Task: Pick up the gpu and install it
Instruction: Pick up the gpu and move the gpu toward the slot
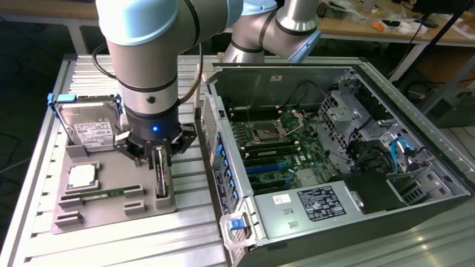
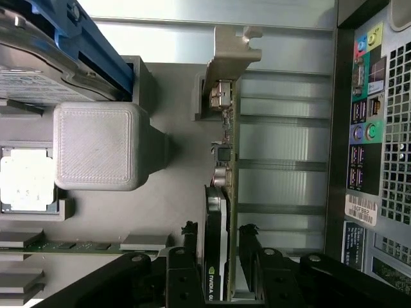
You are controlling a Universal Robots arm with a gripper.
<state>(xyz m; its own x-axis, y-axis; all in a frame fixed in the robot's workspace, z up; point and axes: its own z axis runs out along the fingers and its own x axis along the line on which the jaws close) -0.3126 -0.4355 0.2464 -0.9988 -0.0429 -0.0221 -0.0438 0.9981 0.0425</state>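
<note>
Pincer (image 1: 160,157) sits directly over the gpu (image 1: 160,173), which stands on edge in a slot along the edge of the grey holder (image 1: 111,178) nearest the computer case (image 1: 222,139). The card's long axis runs along that edge, parallel to the case's rear panel (image 2: 366,160). In the wrist view the gripper (image 2: 218,256) straddles the cooler end of the card (image 2: 221,212). The jaws are apart, one on each face, with what looks like a sliver of room either side, so no clamp shows. The silver bracket end lies clear of them. Straight up is open. The case wall is near on one side, and the hard drive (image 1: 89,130) stands well apart towards the holder's far corner.
</note>
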